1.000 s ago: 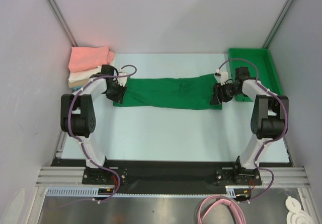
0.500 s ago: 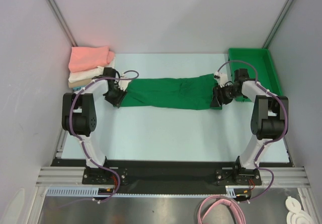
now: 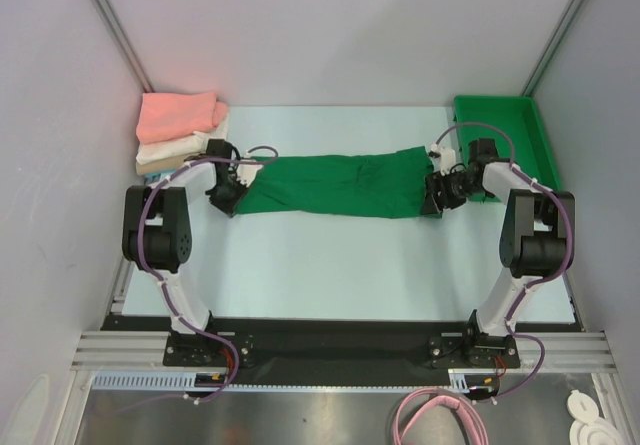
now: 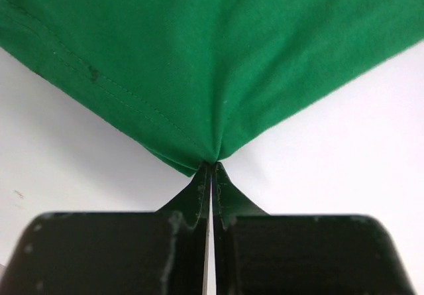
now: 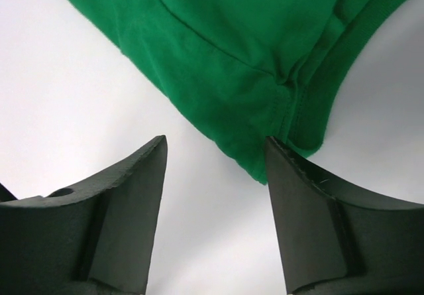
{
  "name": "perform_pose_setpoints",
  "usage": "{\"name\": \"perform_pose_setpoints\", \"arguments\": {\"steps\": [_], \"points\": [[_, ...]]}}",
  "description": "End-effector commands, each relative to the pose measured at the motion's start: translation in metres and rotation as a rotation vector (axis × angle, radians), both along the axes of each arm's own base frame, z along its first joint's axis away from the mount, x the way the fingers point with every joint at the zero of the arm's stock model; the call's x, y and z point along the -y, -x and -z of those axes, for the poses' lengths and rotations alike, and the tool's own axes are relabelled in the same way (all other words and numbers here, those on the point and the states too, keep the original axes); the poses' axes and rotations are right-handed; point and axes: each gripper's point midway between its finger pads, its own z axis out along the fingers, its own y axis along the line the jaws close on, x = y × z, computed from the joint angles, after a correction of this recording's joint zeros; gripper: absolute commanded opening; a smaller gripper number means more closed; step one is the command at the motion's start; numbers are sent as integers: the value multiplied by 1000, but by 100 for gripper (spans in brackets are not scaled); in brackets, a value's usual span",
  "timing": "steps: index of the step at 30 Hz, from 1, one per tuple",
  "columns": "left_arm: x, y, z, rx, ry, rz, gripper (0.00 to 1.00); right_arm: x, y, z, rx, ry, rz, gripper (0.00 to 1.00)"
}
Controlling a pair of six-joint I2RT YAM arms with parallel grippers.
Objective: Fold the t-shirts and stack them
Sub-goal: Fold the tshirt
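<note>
A dark green t-shirt (image 3: 335,185) lies stretched out in a long band across the middle of the table. My left gripper (image 3: 232,191) is at its left end. In the left wrist view it (image 4: 211,165) is shut on a pinched corner of the green cloth (image 4: 218,63). My right gripper (image 3: 437,189) is at the shirt's right end. In the right wrist view it (image 5: 215,140) stands open, and a corner of the shirt (image 5: 265,96) reaches just inside the right fingertip (image 5: 275,150). A stack of folded t-shirts sits at the back left: salmon pink (image 3: 178,113) over white (image 3: 168,150) over tan (image 3: 148,167).
A rigid green plastic bin (image 3: 510,117) stands at the back right, just behind the right arm. Grey walls close in the left, right and back sides. The pale table surface (image 3: 330,265) stretches between the shirt and the arm bases.
My left gripper has shifted slightly toward me along the shirt's end and closed on its corner. My right gripper has opened a little wider at the right end.
</note>
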Motion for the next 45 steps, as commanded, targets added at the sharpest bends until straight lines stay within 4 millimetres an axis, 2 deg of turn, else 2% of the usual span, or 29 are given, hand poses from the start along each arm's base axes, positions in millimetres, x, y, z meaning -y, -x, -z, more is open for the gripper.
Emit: {"name": "perform_pose_setpoints", "arguments": {"steps": [1,2,3,4,7,8,10,12,13,14,17,18,20,21,24,25,27,28,31,32,33,34,35,38,39,40,41,42,45], "points": [[10,35,0,-69,25,45,1,11,-28,-20,99,45,43,66],[10,44,3,-86,23,49,0,15,-34,-20,99,61,53,66],[11,46,-3,-68,23,51,1,15,-37,-10,66,64,60,67],[10,54,-1,-80,21,53,0,17,-50,-18,80,65,68,67],[11,61,-7,-66,22,58,0,20,-65,-10,61,73,91,67],[10,65,-6,-69,19,59,0,22,-76,-14,81,76,100,67],[9,67,-9,-56,18,60,1,22,-85,-8,66,72,119,68],[8,70,-8,-62,14,59,0,25,-102,-14,93,79,137,68],[8,71,-8,-68,12,62,0,25,-105,-4,72,78,143,69],[8,73,-7,-72,12,65,1,27,-117,-11,96,80,153,69],[9,75,-9,-76,17,66,1,26,-128,6,47,67,162,69],[10,77,-9,-79,22,68,0,26,-140,-3,73,62,167,69],[11,80,-11,-83,29,69,1,25,-146,10,47,58,171,68],[11,80,-12,-78,30,71,0,24,-155,4,69,62,174,68],[13,85,-15,-79,29,82,0,20,-161,17,50,82,167,61],[13,86,-15,-79,27,84,0,18,-166,15,60,85,163,51],[14,89,-18,-76,28,89,1,13,-169,19,60,104,152,38],[15,91,-18,-80,34,91,0,11,-173,19,66,113,150,23],[20,96,-22,-72,43,99,1,11,-183,27,71,173,151,1],[20,99,-22,-77,43,102,0,13,-188,27,80,185,158,0],[23,102,-22,-79,45,107,0,-3,-190,27,85,186,134,0],[24,104,-22,-79,45,110,0,-3,-193,34,79,187,145,0],[24,109,-20,-92,44,111,1,-2,-204,26,114,194,157,0],[28,118,-16,-117,35,128,0,-4,-220,32,144,209,175,0],[29,121,-15,-123,31,131,0,-5,-234,18,192,207,183,0],[30,123,-14,-129,29,136,1,-7,-239,16,205,210,183,0],[31,127,-13,-137,26,144,0,-7,-244,26,201,215,189,0],[32,129,-13,-142,26,147,1,-9,-258,8,257,209,197,0],[37,140,-13,-170,33,161,0,-8,-277,4,313,210,236,0]]}}
